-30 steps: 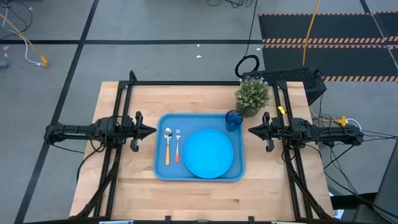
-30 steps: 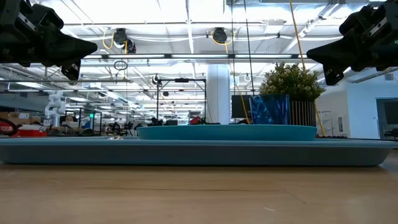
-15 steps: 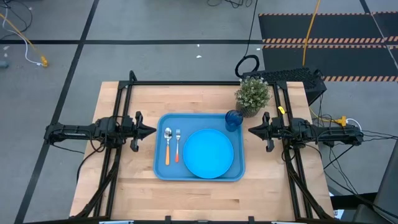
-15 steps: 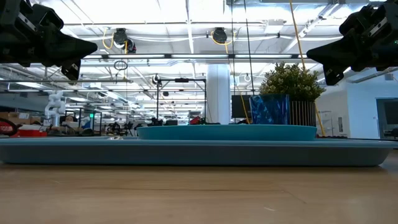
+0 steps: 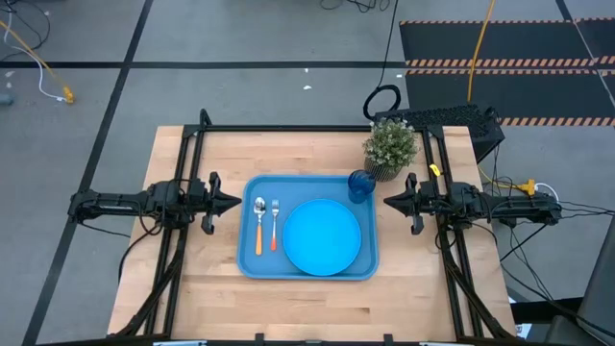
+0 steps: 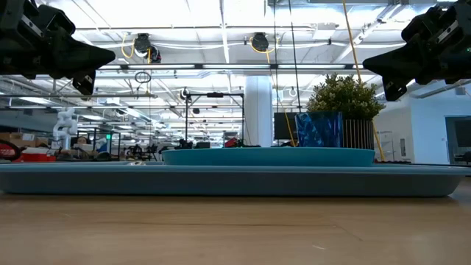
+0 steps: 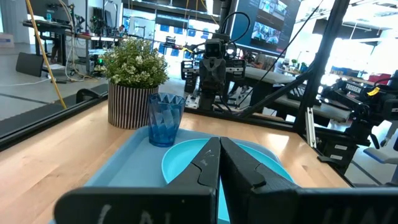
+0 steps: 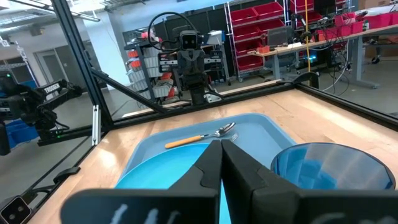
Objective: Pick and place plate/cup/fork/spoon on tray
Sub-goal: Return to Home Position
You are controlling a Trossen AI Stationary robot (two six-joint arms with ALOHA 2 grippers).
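tray (image 5: pixel 288 187) is holding all 4: plate (image 5: pixel 322 237), cup (image 5: pixel 360 185), fork (image 5: pixel 275 223), spoon (image 5: pixel 259 223). left gripper (image 5: pixel 233 202) and right gripper (image 5: pixel 389 201) are hovering beside it, clenched empty, probably finishing homing.

Low view: fork (image 5: pixel 274 224), spoon (image 5: pixel 258 226) hidden behind tray (image 6: pixel 221 180) rim. Right wrist view: cup (image 8: pixel 336 171) partly hidden behind gripper.

Two slender jointed arms, matte black throughout: left arm (image 5: pixel 135 204) left of the tray (image 5: pixel 252 265), right arm (image 5: pixel 480 205) right of it. Loose black cables (image 5: pixel 586 208) trail off each. The left gripper (image 5: pixel 237 202) and right gripper (image 5: pixel 386 201) each carry two black angular fingers (image 7: pixel 205 165) tapering to a wedge.
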